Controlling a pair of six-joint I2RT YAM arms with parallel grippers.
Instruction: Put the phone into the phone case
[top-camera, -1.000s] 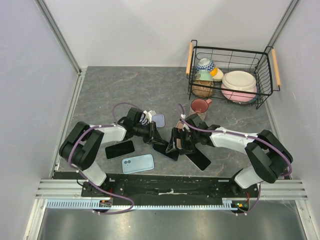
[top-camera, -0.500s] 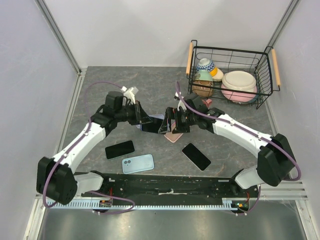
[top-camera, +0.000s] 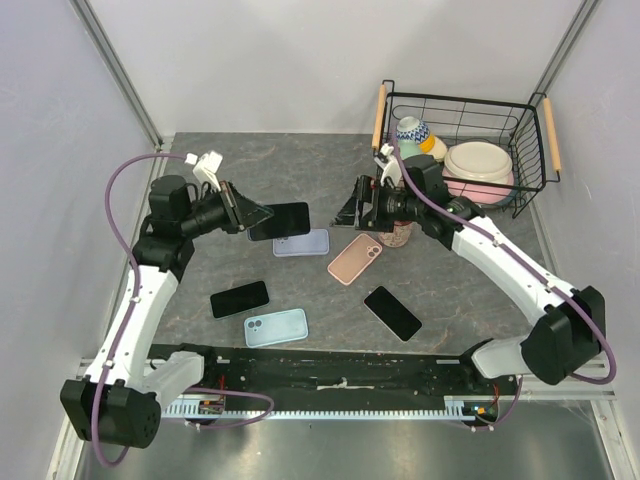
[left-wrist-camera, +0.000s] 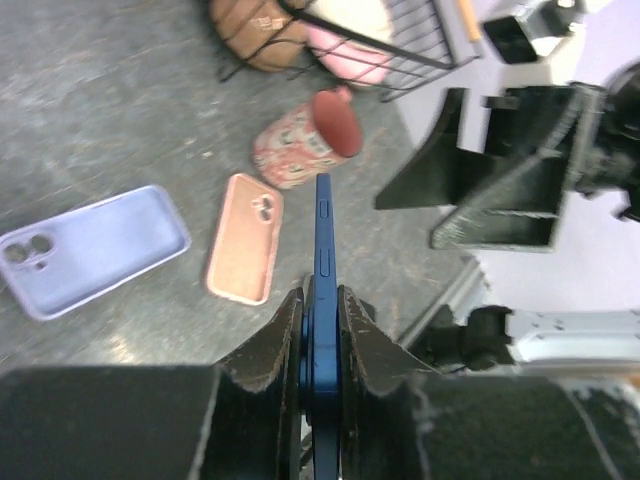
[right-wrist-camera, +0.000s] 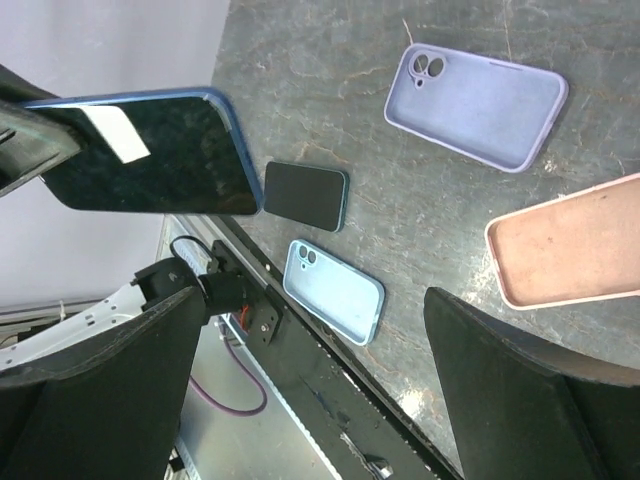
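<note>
On the left, the left gripper (top-camera: 250, 214) has its jaws clamped tight on one short end of the blue phone (top-camera: 281, 220). It holds the phone up off the table (top-camera: 260, 160), thin edge toward its own wrist camera and dark screen toward the other arm. So the pick is done, but the fit hasn't begun.

Near the front edge lie a black phone (top-camera: 239, 299) and a pale blue case (top-camera: 276, 327), open side up. On the table close by the raised phone sits the lavender case (top-camera: 302, 243), open side up. Just to its right is the pink case (top-camera: 355, 259), also open side up, and both are empty. A second black phone (top-camera: 392, 313) lies flat nearer the front.

On the right, the right gripper (top-camera: 352, 212) hangs above the table, jaws spread wide with nothing between them.

Left to do, by my reading: pick the matching case, line the phone up over it and press it in all round. The wire basket (top-camera: 460, 100) plays no part.
</note>
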